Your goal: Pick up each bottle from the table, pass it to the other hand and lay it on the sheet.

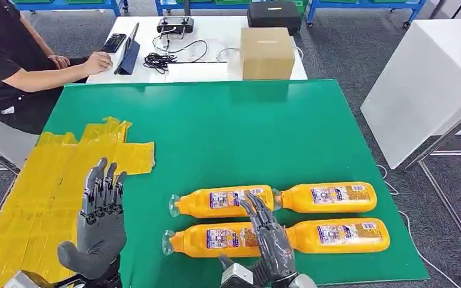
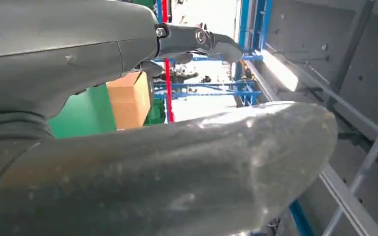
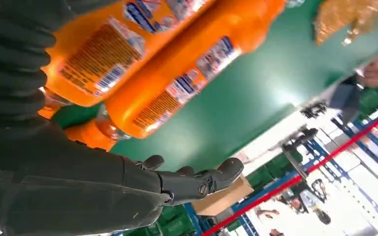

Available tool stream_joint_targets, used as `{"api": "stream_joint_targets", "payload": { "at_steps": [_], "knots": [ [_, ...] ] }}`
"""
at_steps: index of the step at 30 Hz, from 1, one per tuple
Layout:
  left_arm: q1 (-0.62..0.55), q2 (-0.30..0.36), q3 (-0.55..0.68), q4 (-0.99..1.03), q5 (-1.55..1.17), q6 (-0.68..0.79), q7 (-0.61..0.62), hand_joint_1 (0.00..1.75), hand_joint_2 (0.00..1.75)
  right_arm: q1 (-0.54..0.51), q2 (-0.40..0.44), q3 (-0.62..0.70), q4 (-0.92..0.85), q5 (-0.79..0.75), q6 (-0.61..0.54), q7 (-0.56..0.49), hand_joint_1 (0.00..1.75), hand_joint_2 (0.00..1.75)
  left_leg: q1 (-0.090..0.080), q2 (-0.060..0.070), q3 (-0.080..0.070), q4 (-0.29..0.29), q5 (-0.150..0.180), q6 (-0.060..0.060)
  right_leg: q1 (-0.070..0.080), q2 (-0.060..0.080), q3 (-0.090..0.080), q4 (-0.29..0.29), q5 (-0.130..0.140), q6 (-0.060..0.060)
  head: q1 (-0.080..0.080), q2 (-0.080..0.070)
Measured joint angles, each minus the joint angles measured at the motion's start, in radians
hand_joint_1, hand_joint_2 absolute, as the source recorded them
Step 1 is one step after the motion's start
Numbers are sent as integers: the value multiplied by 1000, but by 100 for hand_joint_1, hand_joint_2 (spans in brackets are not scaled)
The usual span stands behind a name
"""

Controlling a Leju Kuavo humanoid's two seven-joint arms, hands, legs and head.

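Bottles (image 1: 225, 202): four, orange, with white-and-blue printed labels and clear caps. Table mat (image 1: 234, 132): plain green. Sheet (image 1: 48, 186): yellow, crinkled. Left hand (image 1: 99, 222) and right hand (image 1: 270, 237): dark grey. Box (image 1: 266, 53): tan cardboard. Rear desk (image 1: 216, 36): white. Case (image 1: 274, 13): black.

Beyond the cardboard box (image 1: 267, 53) I see a black case (image 1: 274, 14); to its left, cables (image 1: 162, 59), a tablet (image 1: 129, 50), and a seated person (image 1: 18, 66), probably typing.
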Motion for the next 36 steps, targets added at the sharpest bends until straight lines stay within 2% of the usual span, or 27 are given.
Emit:
{"api": "stream_joint_targets", "payload": {
  "at_steps": [16, 29, 36],
  "knots": [
    [14, -19, 39, 0, 11, -29, 0, 0, 0, -9, -66, 80, 3, -5, -35, 30, 0, 175, 0, 0, 0, 0, 0, 0, 0, 0, 0, 0, 0, 0, 0, 0],
    [24, -35, 60, 0, 19, -51, 0, 0, 0, -13, -120, 118, 10, 105, -38, 229, 0, 175, 0, 0, 0, 0, 0, 0, 0, 0, 0, 0, 0, 0, 0, 0],
    [27, -39, 60, 0, 23, -52, 0, 0, 0, -23, -125, 116, 22, 122, -10, 269, 0, 175, 0, 0, 0, 0, 0, 0, 0, 0, 0, 0, 0, 0, 0, 0]
  ]
}}
